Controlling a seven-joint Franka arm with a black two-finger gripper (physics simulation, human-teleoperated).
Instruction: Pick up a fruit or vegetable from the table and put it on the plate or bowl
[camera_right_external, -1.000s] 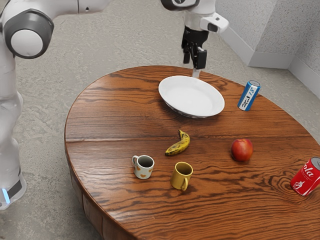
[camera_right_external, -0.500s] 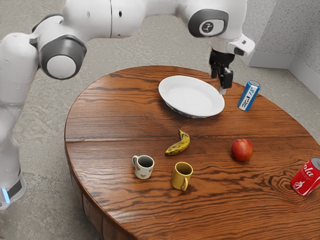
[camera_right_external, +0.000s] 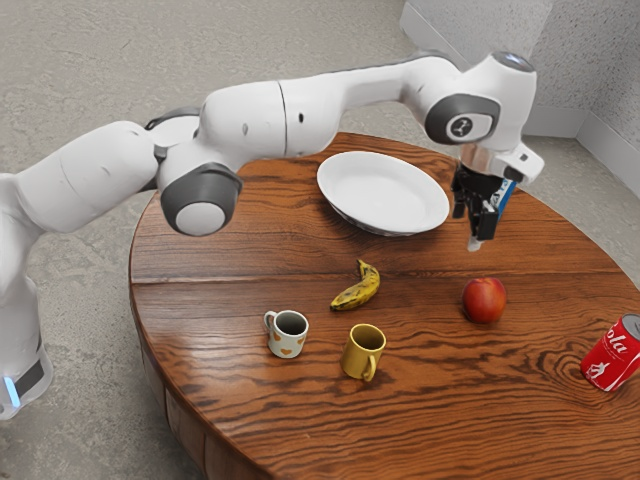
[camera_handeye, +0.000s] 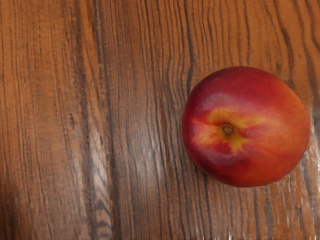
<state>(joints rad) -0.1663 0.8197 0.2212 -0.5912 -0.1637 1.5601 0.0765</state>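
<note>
Round dark-wood table on speckled grey floor; gripper above the peach, its opening unclear

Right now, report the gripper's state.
Gripper: cannot tell whether open or closed. It hangs above the table; the peach lies there, not held.

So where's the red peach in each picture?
Exterior view: the peach sits on the table toward the exterior view's right, between the banana and the red cola can.
Wrist view: the peach lies stem side up on the bare wood.
Shared landmark: the table's dark, wavy wood grain around the peach.
</note>
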